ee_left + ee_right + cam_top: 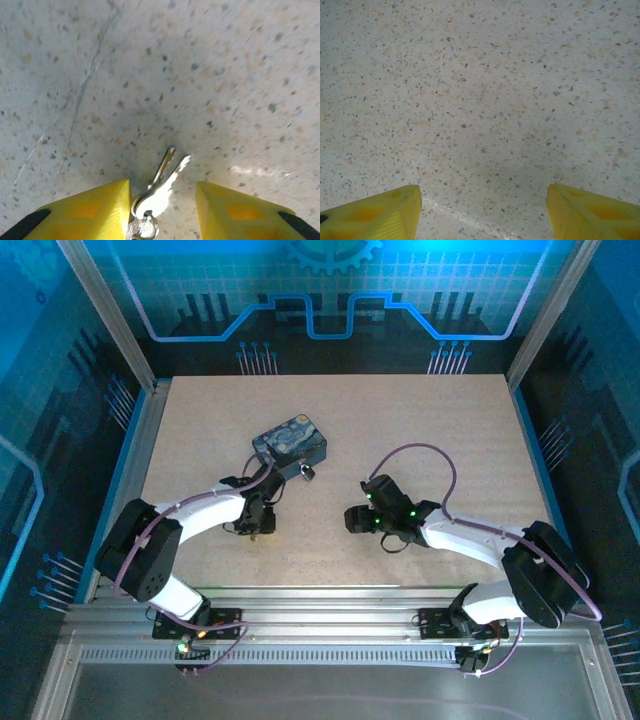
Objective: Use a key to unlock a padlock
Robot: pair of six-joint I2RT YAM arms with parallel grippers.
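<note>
Your left gripper (163,190): jaws part-open, key (159,194) lying loose between. Tin (290,443) and padlock (306,472) sit near. Right gripper (482,200) gapes wide, holds nothing, with open table (420,430) around it.

Beige speckled tabletop (420,430) beneath left gripper (258,528) and right gripper (352,520); fine scratch line (85,85) ahead-left of left gripper. Beyond both, far wall panel (200,285) printed with blue grid, circuit traces and gear motif. Aluminium frame posts (105,315) outboard on either side. Ribbed metal rail (330,625) behind, along near edge. Cool blue light on walls.
</note>
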